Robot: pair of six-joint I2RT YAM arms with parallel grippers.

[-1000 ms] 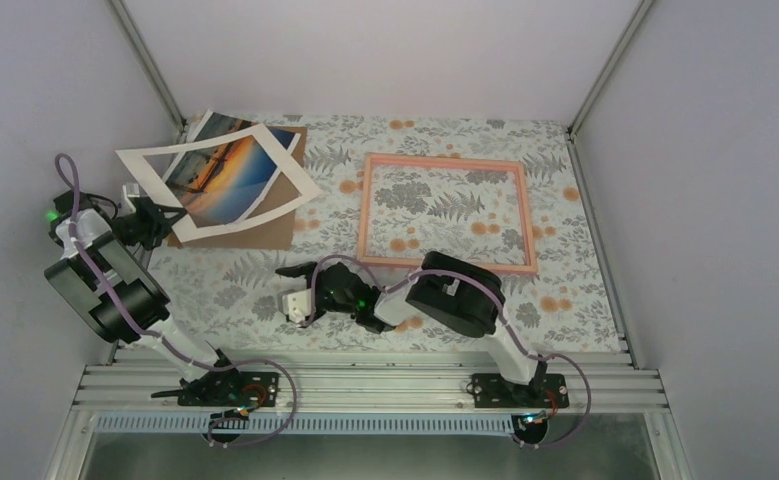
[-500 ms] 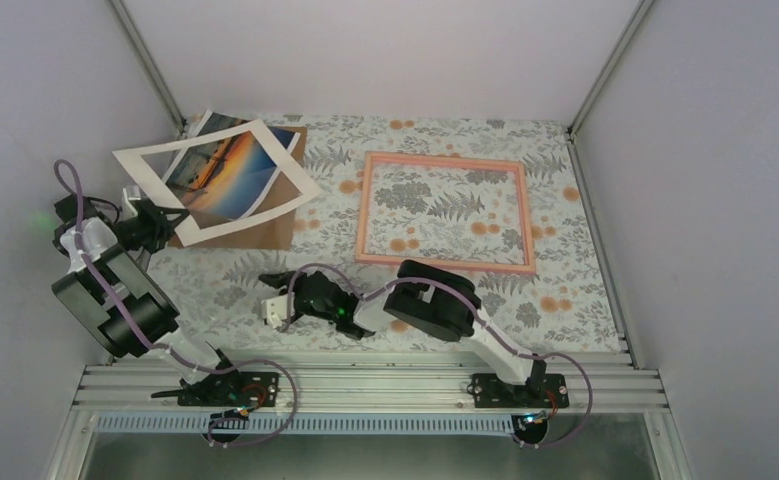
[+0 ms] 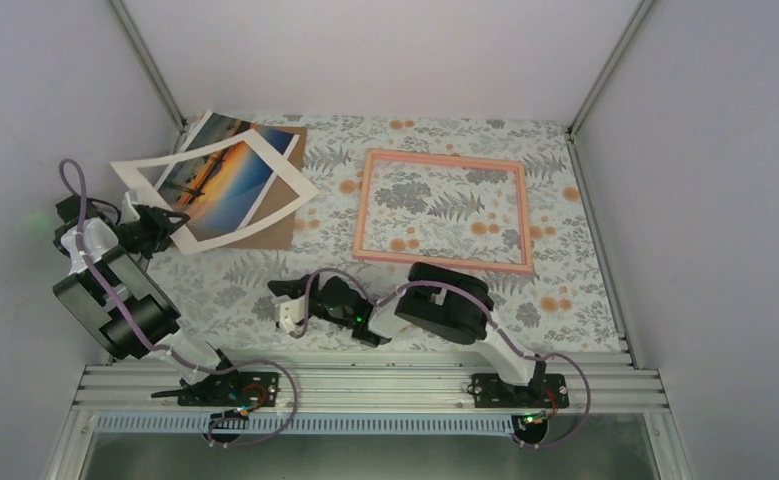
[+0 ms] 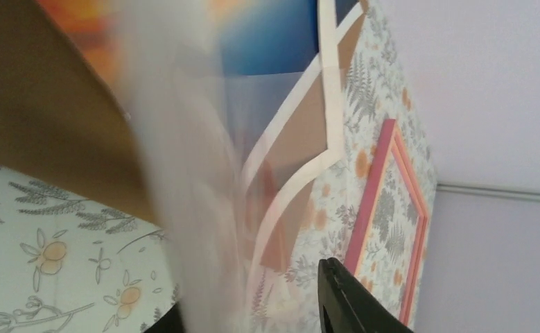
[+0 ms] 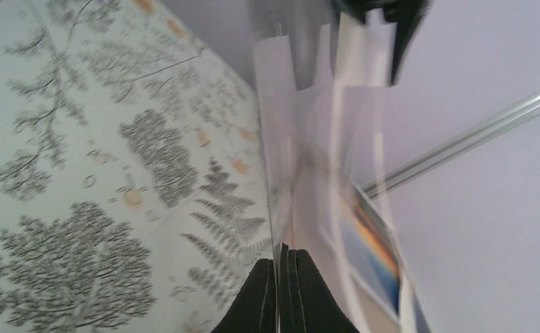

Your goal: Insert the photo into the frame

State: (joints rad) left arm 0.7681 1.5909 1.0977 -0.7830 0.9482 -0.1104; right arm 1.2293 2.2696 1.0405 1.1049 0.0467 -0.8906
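The photo [image 3: 220,180], an orange-and-blue sunset print, lies at the back left under a raised white mat border [image 3: 287,158]; it also shows as the photo [image 4: 267,41] and photo [image 5: 371,243]. The pink frame [image 3: 443,157] lies flat at centre right, seen edge-on as the frame [image 4: 371,201]. My left gripper [image 3: 160,222] sits at the mat's near-left corner; the left gripper [image 4: 246,298] has its jaws apart with the blurred white mat edge between them. My right gripper [image 3: 275,291] hovers low at front centre. The right gripper [image 5: 281,253] is shut on the edge of a thin clear sheet [image 5: 281,139].
A brown cardboard sheet [image 3: 275,235] lies under the photo and mat. The floral tablecloth [image 3: 235,280] covers the table. White walls and metal posts close in the back and sides. The right arm's elbow [image 3: 450,305] hangs just in front of the frame's near rail.
The right gripper has closed from wide open. The left jaws have parted. The mat's near-left corner has shifted slightly left and its edge is blurred.
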